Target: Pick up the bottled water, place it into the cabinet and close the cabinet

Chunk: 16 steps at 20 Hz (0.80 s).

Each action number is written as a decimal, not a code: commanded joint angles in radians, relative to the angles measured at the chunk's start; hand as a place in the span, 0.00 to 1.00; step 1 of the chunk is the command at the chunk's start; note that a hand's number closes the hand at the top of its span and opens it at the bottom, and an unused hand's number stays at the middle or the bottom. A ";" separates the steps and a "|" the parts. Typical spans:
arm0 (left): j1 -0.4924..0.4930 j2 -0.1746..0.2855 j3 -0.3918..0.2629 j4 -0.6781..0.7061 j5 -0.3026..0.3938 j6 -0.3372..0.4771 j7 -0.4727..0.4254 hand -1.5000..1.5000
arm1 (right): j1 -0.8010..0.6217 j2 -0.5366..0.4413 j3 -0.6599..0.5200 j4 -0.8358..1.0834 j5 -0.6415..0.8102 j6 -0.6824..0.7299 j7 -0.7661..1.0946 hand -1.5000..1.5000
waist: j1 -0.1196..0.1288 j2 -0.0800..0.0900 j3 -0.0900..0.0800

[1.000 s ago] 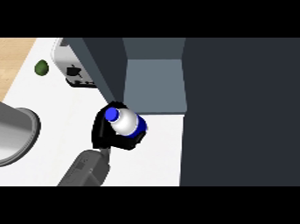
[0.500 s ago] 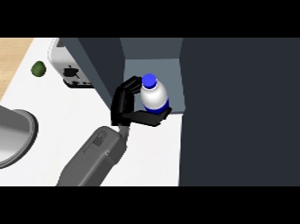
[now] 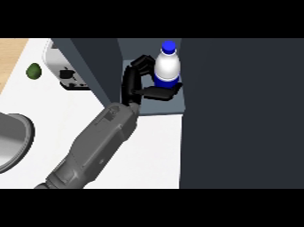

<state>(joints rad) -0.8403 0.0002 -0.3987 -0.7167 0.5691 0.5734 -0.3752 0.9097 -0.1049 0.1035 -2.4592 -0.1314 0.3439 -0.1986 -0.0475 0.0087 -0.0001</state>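
Observation:
The bottled water (image 3: 168, 65) is a pale bottle with a blue cap and a blue band, standing upright inside the open cabinet's compartment (image 3: 155, 106). My left hand (image 3: 140, 88) is shut on it, with the fingers curled round its lower half from the left and the thumb under its base. Whether the bottle rests on the compartment's floor is hidden by the hand. The grey forearm (image 3: 99, 142) runs up from the lower left. A dark cabinet panel (image 3: 96, 66) stands just left of the hand. My right hand does not show.
A wide dark cabinet face (image 3: 249, 115) fills the right side. On the white counter (image 3: 56, 106) stand a small white appliance (image 3: 66, 73) and a green fruit (image 3: 33, 71) at the far left. A large grey round vessel (image 3: 4, 142) sits at the left edge.
My left hand has carried the bottle from above the counter away from me and to the right, into the cabinet's opening. The forearm has stretched out after it.

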 commanded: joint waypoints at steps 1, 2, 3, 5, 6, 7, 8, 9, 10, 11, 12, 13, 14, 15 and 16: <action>-0.108 0.000 0.014 0.134 0.035 0.000 0.019 1.00 | -0.029 -0.005 -0.052 -0.037 -0.133 0.000 0.040 0.00 | -0.003 0.003 0.000; -0.123 0.000 0.013 0.155 0.037 0.008 0.021 1.00 | 0.018 -0.007 -0.016 -0.093 -0.110 0.015 0.055 0.00 | -0.008 0.002 0.000; -0.141 0.000 0.019 0.221 0.007 0.011 -0.029 1.00 | -0.043 0.000 -0.017 -0.015 -0.107 0.013 0.033 0.00 | -0.013 0.009 0.000; -0.129 0.001 -0.022 0.292 -0.077 0.014 -0.047 1.00 | -0.014 0.004 -0.031 -0.017 -0.095 0.025 0.000 0.00 | -0.013 0.007 0.001; -0.182 0.016 0.002 0.321 -0.067 0.022 -0.009 1.00 | -0.004 -0.027 -0.070 -0.065 -0.152 0.033 0.047 0.00 | -0.013 0.009 0.000; -0.167 0.000 -0.023 0.334 -0.058 0.091 -0.023 1.00 | 0.001 -0.002 -0.012 -0.004 -0.085 0.051 -0.002 0.00 | -0.030 0.007 0.000; -0.226 0.000 0.023 0.385 -0.058 0.077 0.000 1.00 | -0.015 -0.002 -0.036 -0.029 -0.122 0.035 0.022 0.00 | -0.025 0.013 0.000; -0.223 0.000 0.037 0.414 -0.054 0.076 -0.010 1.00 | -0.024 -0.007 -0.042 -0.019 -0.117 0.043 0.014 0.00 | -0.023 0.013 0.000; -0.240 0.013 0.044 0.440 -0.057 0.069 0.001 1.00 | 0.000 0.008 -0.018 -0.013 -0.092 0.053 -0.012 0.00 | -0.026 0.010 0.000; -0.242 0.012 0.069 0.457 -0.043 0.069 -0.023 1.00 | -0.004 0.007 -0.015 -0.051 -0.095 0.033 0.036 0.00 | -0.027 0.017 -0.001; -0.239 0.000 0.099 0.457 -0.019 0.103 -0.040 1.00 | 0.043 0.007 -0.016 -0.037 -0.109 0.065 -0.014 0.00 | -0.049 0.015 -0.001; -0.228 0.000 0.117 0.468 -0.011 0.091 -0.064 1.00 | -0.019 -0.011 -0.058 -0.034 -0.131 0.052 0.012 0.00 | -0.028 0.020 -0.001; -0.234 0.031 0.129 0.481 -0.006 0.062 -0.082 1.00 | 0.011 0.009 0.009 -0.029 -0.079 0.071 -0.016 0.00 | -0.046 0.022 -0.002; -0.205 0.015 0.140 0.486 -0.002 0.077 -0.131 1.00 | 0.001 0.009 -0.015 -0.058 -0.100 0.044 0.020 0.00 | -0.040 0.027 -0.003; -0.230 0.008 0.147 0.497 -0.004 0.085 -0.128 1.00 | -0.016 0.004 -0.056 0.003 -0.121 0.064 -0.032 0.00 | -0.030 0.017 -0.001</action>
<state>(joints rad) -1.0571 0.0108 -0.2964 -0.2695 0.5510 0.6472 -0.4499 0.8946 -0.0987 0.0775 -2.4392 -0.1599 0.3972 -0.2254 -0.0804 0.0267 -0.0012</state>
